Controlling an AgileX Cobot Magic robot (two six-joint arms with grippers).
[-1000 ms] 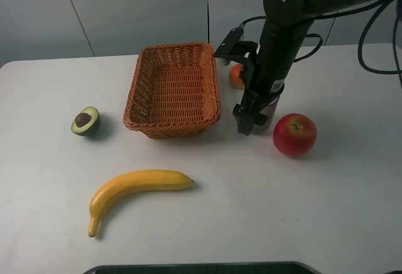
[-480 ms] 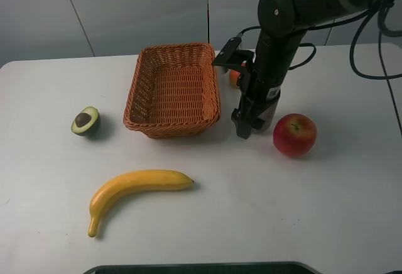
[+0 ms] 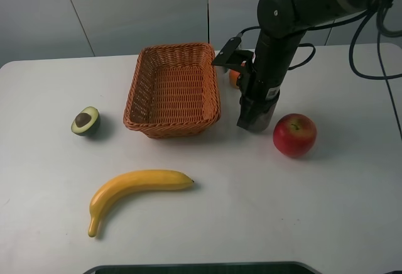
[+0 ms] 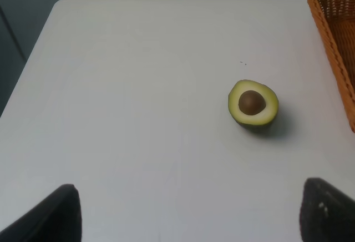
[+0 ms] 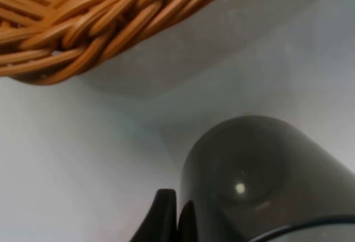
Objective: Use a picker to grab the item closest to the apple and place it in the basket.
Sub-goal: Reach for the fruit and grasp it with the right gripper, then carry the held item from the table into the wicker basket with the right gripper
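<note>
A red apple [image 3: 294, 134] sits on the white table right of the wicker basket [image 3: 172, 89]. A dark grey cup [image 3: 269, 107] stands just left of the apple, between it and the basket. My right gripper [image 3: 254, 118] is down around the cup; in the right wrist view one black finger [image 5: 162, 217] presses against the cup [image 5: 255, 181], and the other finger is hidden. My left gripper [image 4: 188, 211] is open, its dark fingertips [image 4: 52, 214] far apart above bare table, short of the avocado half [image 4: 253, 103].
An orange [image 3: 235, 76] lies behind the right arm, by the basket's far right corner. A banana [image 3: 135, 189] lies at the front left and the avocado half [image 3: 86, 121] left of the basket. The basket's woven wall [image 5: 94, 25] is close to the right gripper.
The right arm shifted slightly and its visible finger moved in from the basket side until it met the cup. The cup, apple and other fruit stayed put.
</note>
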